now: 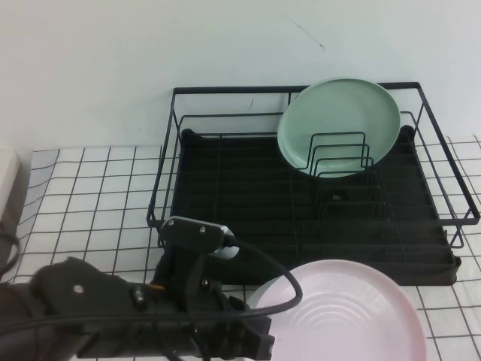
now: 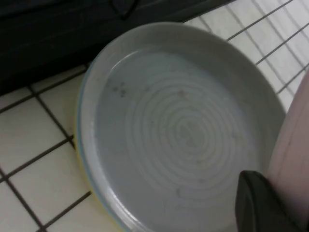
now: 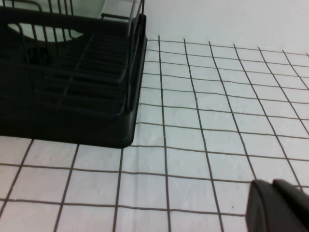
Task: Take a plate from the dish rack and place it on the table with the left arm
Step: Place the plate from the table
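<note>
The pale pink plate (image 1: 349, 312) is seen out of the black wire dish rack (image 1: 225, 188) and just in front of the rack's front edge, over the white gridded surface (image 1: 83, 195). In the left wrist view a second, grey plate (image 2: 188, 135) is seen from above with the grid tiles directly beside its rim, and the pink plate shows only at the right edge, held up and tilted above the grey one. The left tool (image 1: 252, 338) is placed at the pink plate's near-left rim, in front of the rack, and its fingers are drawn nearly together; a pinch on the rim is judged likely. The mint green plate (image 1: 338, 124) is left standing upright among the dividers at the rack's back right. The right tool (image 3: 280, 205) is parked off the rack's right front corner, and it is shut on nothing. The lifting-out is judged done; what is left is the lowering, the release and the withdrawal of the left arm (image 1: 98, 308).
</note>
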Robot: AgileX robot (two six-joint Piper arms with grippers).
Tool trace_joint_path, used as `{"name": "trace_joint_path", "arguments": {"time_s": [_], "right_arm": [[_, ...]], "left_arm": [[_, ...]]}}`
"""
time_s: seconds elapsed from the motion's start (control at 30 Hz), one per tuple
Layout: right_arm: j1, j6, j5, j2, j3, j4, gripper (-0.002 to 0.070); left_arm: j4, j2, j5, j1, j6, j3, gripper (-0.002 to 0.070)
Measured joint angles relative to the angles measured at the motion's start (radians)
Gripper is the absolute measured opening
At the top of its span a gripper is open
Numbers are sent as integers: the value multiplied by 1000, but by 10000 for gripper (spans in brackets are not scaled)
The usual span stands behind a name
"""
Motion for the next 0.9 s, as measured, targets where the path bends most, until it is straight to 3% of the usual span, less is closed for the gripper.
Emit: {"name": "trace_joint_path", "arguments": {"time_s": [0.37,0.9], "right_arm": [[0,0,0,0,0,0,-3],[0,0,0,0,0,0,-3]], "left_arm": [[12,146,-104,0,-32,-13,13],[-4,178,-73,0,-32,-94,12]]}}
